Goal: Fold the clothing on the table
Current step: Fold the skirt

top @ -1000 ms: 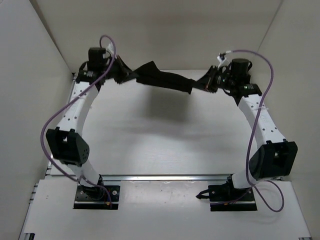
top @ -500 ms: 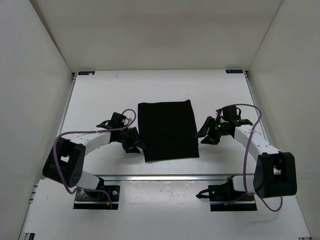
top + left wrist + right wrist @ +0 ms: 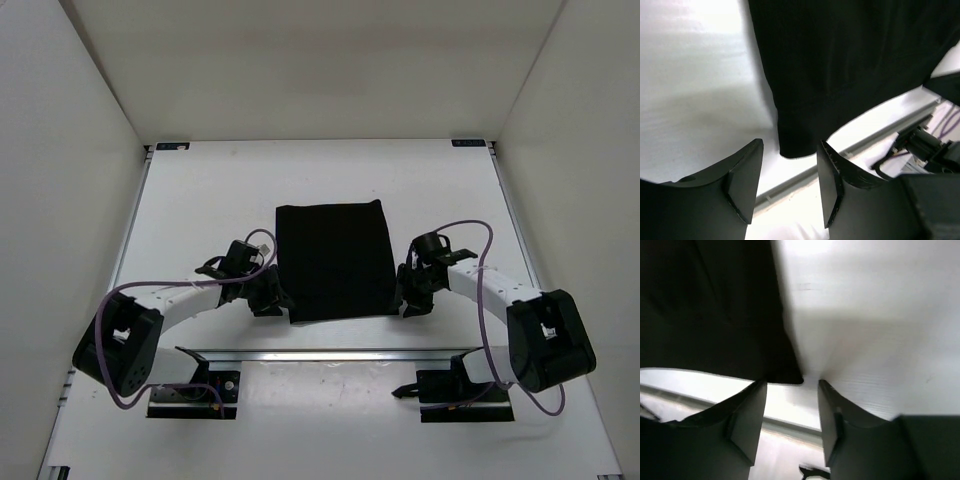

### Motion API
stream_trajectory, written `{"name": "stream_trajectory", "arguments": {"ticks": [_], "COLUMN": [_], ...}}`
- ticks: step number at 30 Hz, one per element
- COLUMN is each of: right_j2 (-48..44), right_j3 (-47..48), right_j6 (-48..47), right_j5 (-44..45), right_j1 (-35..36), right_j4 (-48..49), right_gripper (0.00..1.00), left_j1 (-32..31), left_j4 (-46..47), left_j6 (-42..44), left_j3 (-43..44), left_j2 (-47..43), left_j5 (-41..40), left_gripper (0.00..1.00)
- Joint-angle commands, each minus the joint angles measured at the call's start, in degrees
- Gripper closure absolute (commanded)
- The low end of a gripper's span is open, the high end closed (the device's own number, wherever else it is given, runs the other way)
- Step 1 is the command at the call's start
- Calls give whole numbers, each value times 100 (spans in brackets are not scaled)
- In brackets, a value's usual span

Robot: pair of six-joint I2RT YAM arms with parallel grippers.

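At the near edge of the white table (image 3: 200, 195), left gripper (image 3: 270, 295) at 7 o'clock of the clothing, fingers apart and holding nothing, right gripper (image 3: 411, 299) at 5 o'clock, fingers also apart and empty, black clothing (image 3: 335, 260) lying flat as a rectangle at mid-table, white wall (image 3: 300, 70) behind.

Overhead shot is bright and really even, light seems to come from up top, so the white table (image 3: 200, 200) and walls (image 3: 320, 70) barely show shadows, just faint soft ones hugging the arms. The metal rail (image 3: 330, 354) at the near edge has a bit of sheen. The clothing (image 3: 333, 260) is so black it reads as a flat patch, zero texture. Wrist cams are rougher: the table blows out to white glare near the top, the clothing's edge is smeared, and the left gripper (image 3: 789, 145) and right gripper (image 3: 791, 382) are out-of-focus dark blobs up close.
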Motion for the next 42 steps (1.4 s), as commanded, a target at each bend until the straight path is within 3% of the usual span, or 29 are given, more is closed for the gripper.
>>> {"name": "stream_trajectory", "arguments": {"ticks": [1,5,6,7,8,10,11,19,28,36,42], "right_j2": [164,226,208,226,226,217,182,-204,-1591,-3086,-3045], "right_j3": [-189,-331,-340,-348,-279,-174,-25,1022,566,179,354], "right_j6": [18,70,71,71,62,44,18,-114,334,791,467], "right_j5": [439,281,298,229,167,-9,17,-97,-273,-940,-1477], "right_j1": [250,206,241,224,198,180,189,48,627,874,471], "right_j4": [107,432,468,494,512,486,434,-260,-946,-2167,-2415], "right_gripper": [58,67,76,82,97,100,100,100,100,100,100], "left_j1": [-138,-288,-297,-332,-367,-376,-376,72,-269,-376,36], "left_j4": [387,459,476,476,537,616,625,-420,-982,-1844,-1590], "left_j6": [-104,-61,-78,-69,-104,-218,-236,212,309,-15,-333], "left_j3": [-35,87,174,228,237,394,508,1537,826,361,175], "left_j2": [153,530,601,715,768,751,699,330,-338,-1787,-2194], "left_j5": [-243,-401,-375,-393,-323,-235,-252,-112,187,363,819], "left_gripper": [43,44,45,52,61,92,100,100,100,100,100]}}
